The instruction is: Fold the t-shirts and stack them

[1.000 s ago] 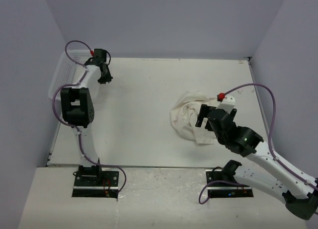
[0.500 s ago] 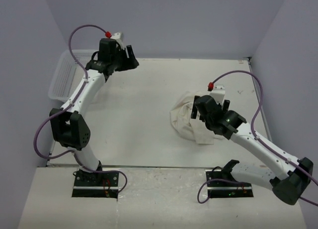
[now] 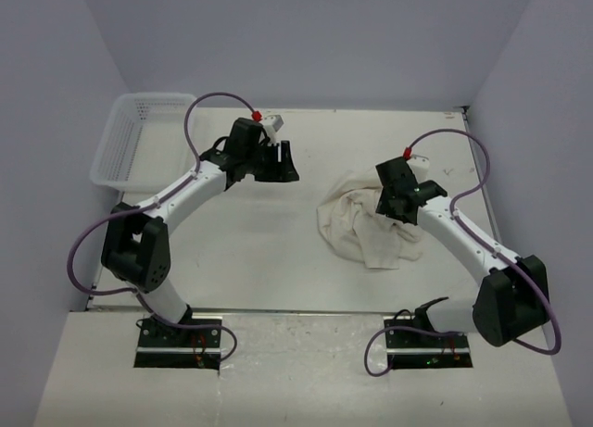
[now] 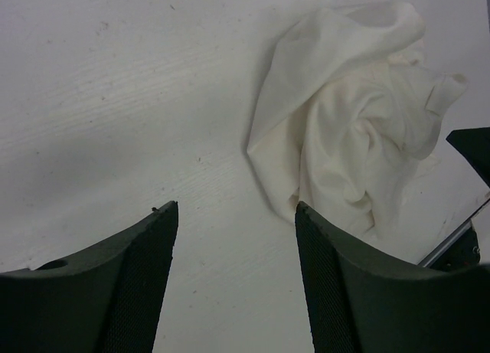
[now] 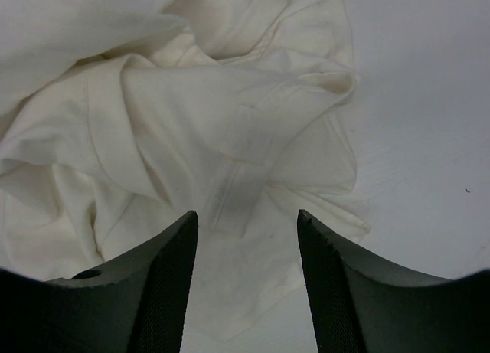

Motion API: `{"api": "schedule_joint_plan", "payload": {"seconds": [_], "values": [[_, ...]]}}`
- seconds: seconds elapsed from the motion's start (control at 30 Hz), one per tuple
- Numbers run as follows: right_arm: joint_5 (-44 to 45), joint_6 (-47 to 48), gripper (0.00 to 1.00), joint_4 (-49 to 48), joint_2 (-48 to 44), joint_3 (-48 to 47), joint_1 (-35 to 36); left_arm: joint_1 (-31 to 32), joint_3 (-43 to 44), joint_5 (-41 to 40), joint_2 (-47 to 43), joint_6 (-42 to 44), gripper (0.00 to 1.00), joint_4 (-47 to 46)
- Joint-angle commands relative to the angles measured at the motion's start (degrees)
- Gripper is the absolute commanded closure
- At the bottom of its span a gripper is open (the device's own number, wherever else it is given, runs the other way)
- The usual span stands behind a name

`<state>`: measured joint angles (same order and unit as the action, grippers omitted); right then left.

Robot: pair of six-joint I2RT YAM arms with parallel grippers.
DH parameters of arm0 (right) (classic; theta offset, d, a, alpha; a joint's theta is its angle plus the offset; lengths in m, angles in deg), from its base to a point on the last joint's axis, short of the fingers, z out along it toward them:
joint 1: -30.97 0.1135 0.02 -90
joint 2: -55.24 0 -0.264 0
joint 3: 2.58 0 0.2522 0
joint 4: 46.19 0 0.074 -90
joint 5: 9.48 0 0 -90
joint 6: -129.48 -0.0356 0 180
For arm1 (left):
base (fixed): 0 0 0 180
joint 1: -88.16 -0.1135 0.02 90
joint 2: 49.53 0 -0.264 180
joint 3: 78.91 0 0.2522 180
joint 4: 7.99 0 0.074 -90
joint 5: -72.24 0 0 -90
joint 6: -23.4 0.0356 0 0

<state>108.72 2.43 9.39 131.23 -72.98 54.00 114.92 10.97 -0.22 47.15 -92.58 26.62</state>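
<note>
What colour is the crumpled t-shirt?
The t-shirt is plain cream, no print; right wrist view shows it best.

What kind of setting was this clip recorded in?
Probably a lab test cell: a white table enclosed by plain lavender walls, robot arms bolted at its near edge, a crumpled t-shirt and mesh basket.

Mesh basket [image 3: 109, 151] (white) on table [image 3: 259, 260].

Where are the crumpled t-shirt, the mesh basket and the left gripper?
crumpled t-shirt [image 3: 357, 228], top view, middle of the heap.
mesh basket [image 3: 139, 138], top view, bare mesh floor.
left gripper [image 4: 236, 215], left wrist view, between its fingertips.
</note>
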Motion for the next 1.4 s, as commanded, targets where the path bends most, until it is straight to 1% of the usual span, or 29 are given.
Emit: {"api": "schedule_joint_plan", "payload": {"seconds": [0.0,0.13,0.3,0.43,0.5,0.57,0.83,0.97,1.1,1.13,1.3,1.37], "values": [[-3.3,0.1,0.44,-3.4,0.2,0.5,-1.7,1.0,-1.1,-0.8,-4.8,0.0,0.36,-3.4],[-4.3,-0.7,0.46,-4.5,0.5,2.4,-2.8,2.2,-1.8,-0.9,-6.0,0.1,0.36,-3.5],[-7.7,-2.0,0.48,-8.9,-0.9,6.6,-4.3,3.6,-2.4,-1.0,-7.2,0.0,0.36,-3.5],[-7.9,-3.0,0.49,-10.3,-1.1,8.5,-4.7,3.9,-3.0,-1.0,-7.6,0.1,0.36,-3.6],[-8.4,-3.1,0.54,-11.8,-1.1,9.2,-5.0,4.0,-3.3,-1.1,-7.9,0.1,0.36,-3.7],[-9.3,-2.8,0.57,-13.1,-0.6,9.4,-5.2,4.0,-3.5,-1.1,-8.0,0.1,0.36,-3.8],[-11.5,-2.5,0.56,-16.2,3.4,8.4,-5.4,4.8,-4.6,-1.2,-8.3,0.1,0.36,-4.1],[-12.0,-1.8,0.59,-17.9,5.4,7.9,-5.5,5.1,-5.4,-1.3,-8.0,0.0,0.35,-4.4],[-11.0,-0.4,0.71,-18.2,6.6,5.7,-5.4,5.5,-6.2,-1.3,-7.7,0.0,0.35,-4.8],[-11.0,-0.1,0.77,-18.2,6.6,5.3,-5.5,5.8,-6.6,-1.4,-7.6,-0.1,0.34,-5.2],[-10.5,1.2,0.79,-18.0,4.2,3.6,-5.4,7.1,-8.5,-2.1,-7.5,-0.5,0.34,-6.1],[-11.1,2.3,0.85,-17.1,2.2,2.2,-5.4,8.2,-9.7,-3.4,-7.5,-0.7,0.34,-6.8]]}}
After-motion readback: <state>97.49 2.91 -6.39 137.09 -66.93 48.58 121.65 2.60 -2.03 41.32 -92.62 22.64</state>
